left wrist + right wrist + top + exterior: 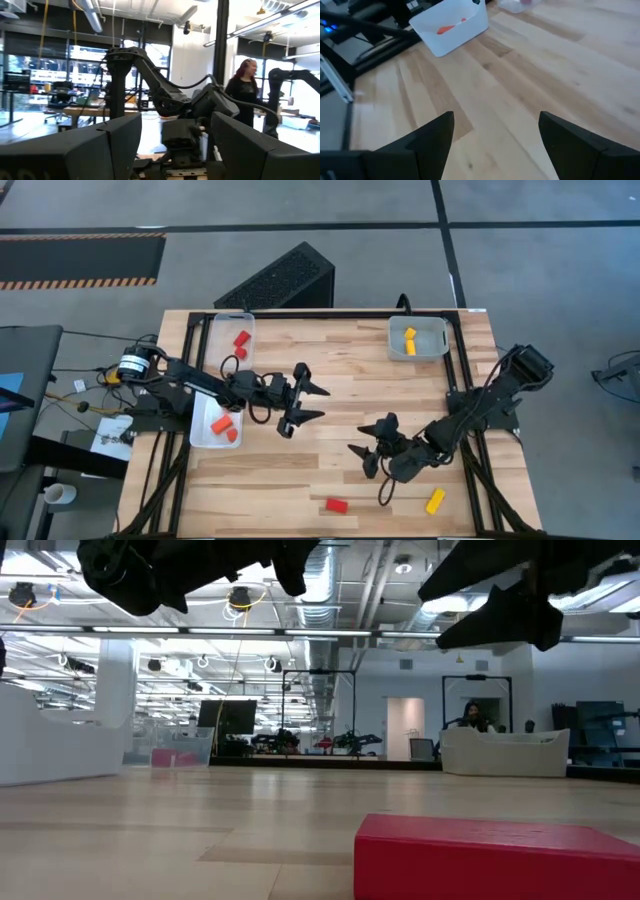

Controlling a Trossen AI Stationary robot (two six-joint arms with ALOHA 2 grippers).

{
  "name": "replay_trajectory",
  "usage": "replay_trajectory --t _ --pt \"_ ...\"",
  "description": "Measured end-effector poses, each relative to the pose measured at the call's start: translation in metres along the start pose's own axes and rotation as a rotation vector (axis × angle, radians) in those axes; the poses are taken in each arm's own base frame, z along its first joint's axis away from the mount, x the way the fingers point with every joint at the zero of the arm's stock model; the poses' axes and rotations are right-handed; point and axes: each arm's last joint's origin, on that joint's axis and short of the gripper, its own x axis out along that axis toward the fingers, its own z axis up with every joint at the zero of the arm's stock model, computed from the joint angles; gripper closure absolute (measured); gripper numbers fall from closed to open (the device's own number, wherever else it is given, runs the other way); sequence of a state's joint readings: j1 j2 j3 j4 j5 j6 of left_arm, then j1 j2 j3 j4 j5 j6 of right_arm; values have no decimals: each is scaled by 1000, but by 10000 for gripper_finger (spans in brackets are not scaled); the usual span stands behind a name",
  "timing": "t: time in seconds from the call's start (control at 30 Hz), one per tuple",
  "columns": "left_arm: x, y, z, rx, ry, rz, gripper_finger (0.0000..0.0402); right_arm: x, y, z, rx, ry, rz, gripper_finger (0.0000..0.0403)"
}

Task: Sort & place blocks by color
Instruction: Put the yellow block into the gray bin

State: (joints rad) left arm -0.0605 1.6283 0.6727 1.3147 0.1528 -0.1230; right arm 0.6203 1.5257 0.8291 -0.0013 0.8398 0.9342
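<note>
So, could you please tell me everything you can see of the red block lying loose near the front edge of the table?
The red block is a small, solid red short bar with flat faces and a matte look. It lies flat on the bare wooden table near the front edge, apart from the trays and left of a loose yellow block. Nothing touches it but the table. In the low view it fills the foreground.

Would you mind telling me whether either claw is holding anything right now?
Nothing is held: the left claw and the right claw both stand open and empty above the wooden table.
</note>
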Motion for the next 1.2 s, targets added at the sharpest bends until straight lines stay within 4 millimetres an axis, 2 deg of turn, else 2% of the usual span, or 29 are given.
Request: replay_trajectory --t 0.17,0.3,0.47,0.7,0.87,1.03,1.1,1.2 --pt "-2 10 1 2 -1 24 174 13 -8 8 -65 44 0 91" --pt "0 21 6 8 -16 33 174 21 -13 14 -51 86 13 91" --pt "5 28 2 -45 80 25 174 19 -10 12 -33 90 37 91" --pt "13 21 -1 0 154 -15 172 2 5 0 -49 104 121 91" --pt "16 20 -7 16 240 -22 142 -8 13 -13 -58 115 155 91" --pt "19 20 -7 20 265 -12 97 -4 14 -26 -57 113 130 91" --pt "19 19 -7 30 266 -13 87 2 18 -29 -32 111 144 91" --pt "17 18 -3 31 292 -13 84 0 16 -38 -62 183 162 91"
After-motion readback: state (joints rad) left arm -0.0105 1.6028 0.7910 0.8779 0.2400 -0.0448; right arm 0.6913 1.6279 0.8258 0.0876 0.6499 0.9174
